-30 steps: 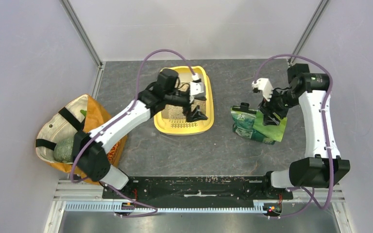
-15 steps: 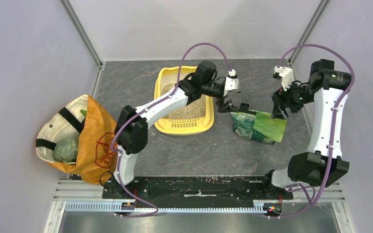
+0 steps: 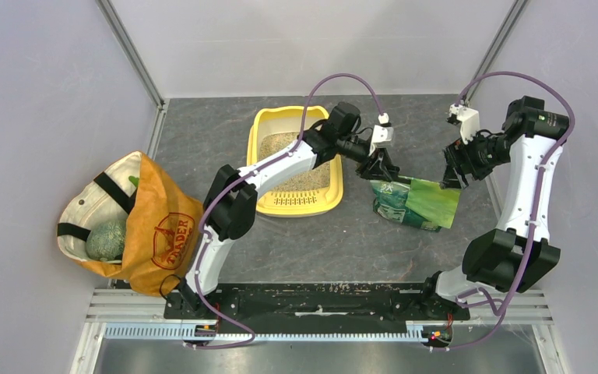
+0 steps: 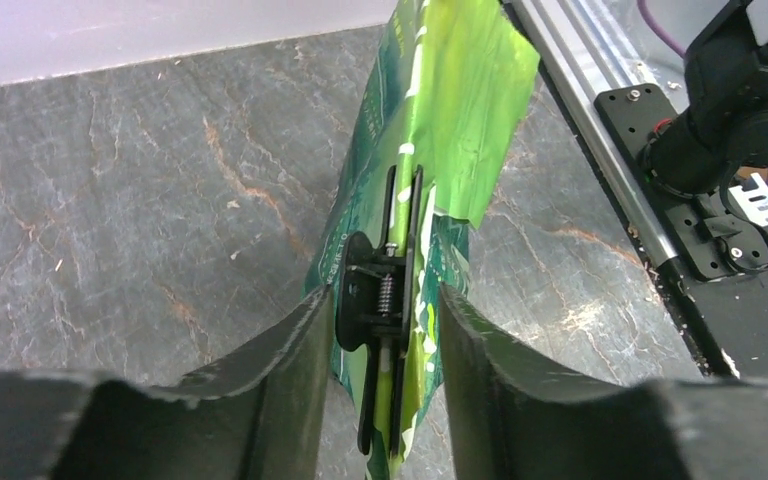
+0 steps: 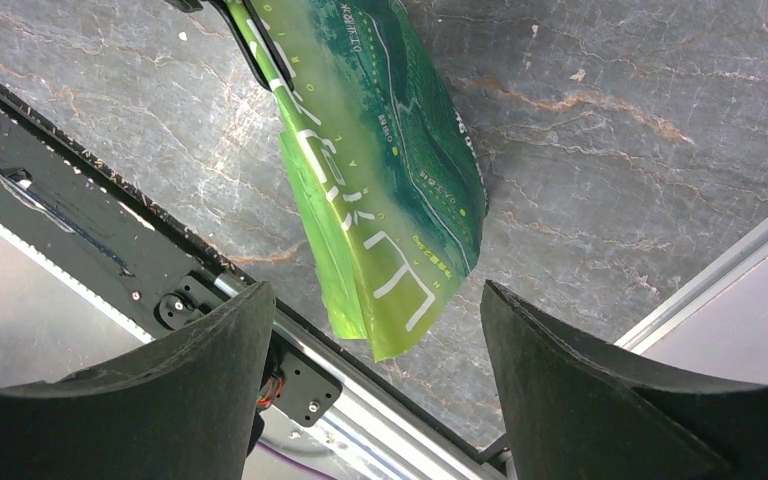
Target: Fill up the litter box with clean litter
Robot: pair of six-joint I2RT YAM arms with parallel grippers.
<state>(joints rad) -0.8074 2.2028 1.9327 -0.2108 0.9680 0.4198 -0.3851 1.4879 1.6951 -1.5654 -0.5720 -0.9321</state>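
Note:
The yellow litter box point(image 3: 335, 184) lies at the back centre with its grille lip toward me. Beige clean litter point(image 3: 311, 178) covers its floor. My left arm reaches across the box. My left gripper point(image 3: 380, 165) is at the left end of a green printed bag point(image 3: 416, 204). In the left wrist view its narrowly open fingers point(image 4: 384, 325) straddle a black spring clip point(image 4: 368, 300) on the bag point(image 4: 440, 110). My right gripper point(image 3: 455, 168) hovers over the bag's right end. In the right wrist view it is wide open point(image 5: 375, 300) and empty above the bag point(image 5: 380, 150).
An orange-and-cream tote bag point(image 3: 152, 230) stands at the left with a greenish bundle point(image 3: 107, 240) inside. The black base bar and aluminium rail point(image 3: 319, 300) run along the near edge. Grey walls close in on both sides and the back.
My left gripper swung right from over the litter box to the clip on the green bag. My right gripper came off the bag and moved up and to the right.

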